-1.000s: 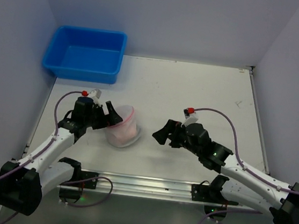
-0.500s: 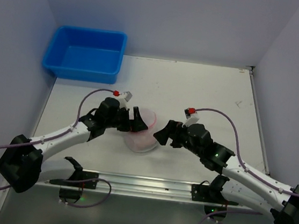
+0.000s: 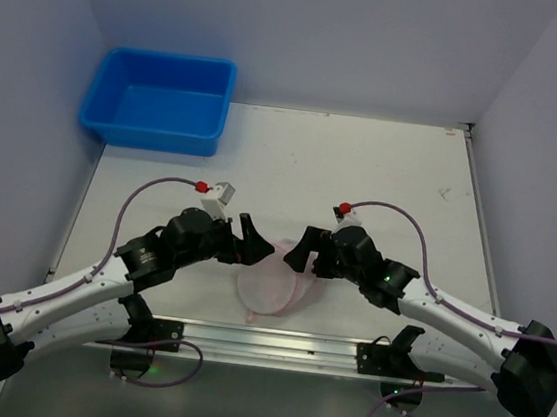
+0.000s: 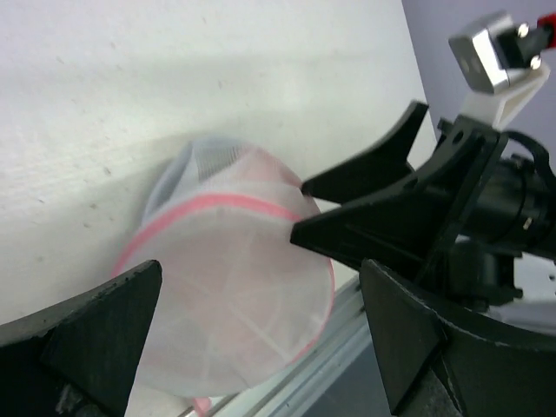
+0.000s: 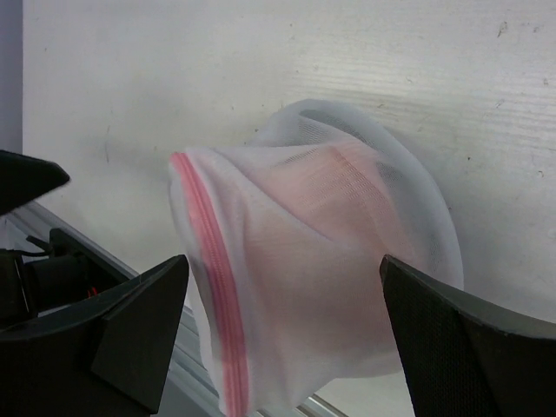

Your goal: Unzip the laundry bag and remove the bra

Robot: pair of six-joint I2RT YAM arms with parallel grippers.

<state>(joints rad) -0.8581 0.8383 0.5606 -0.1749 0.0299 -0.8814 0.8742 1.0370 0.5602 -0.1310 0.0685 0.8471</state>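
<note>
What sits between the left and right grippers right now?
The laundry bag, white mesh with a pink zipper rim, lies between the left gripper and the right gripper in the top view; each wrist view shows it between open fingers.

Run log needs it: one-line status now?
left gripper open | right gripper open | laundry bag on table between them, ungripped | bra not out

The laundry bag (image 3: 275,284) sits farther right and nearer the front edge of the counter (image 3: 383,170), and looks flatter. The left hand (image 3: 251,241) has swung right with it, and the right hand (image 3: 299,249) has edged closer.
</note>
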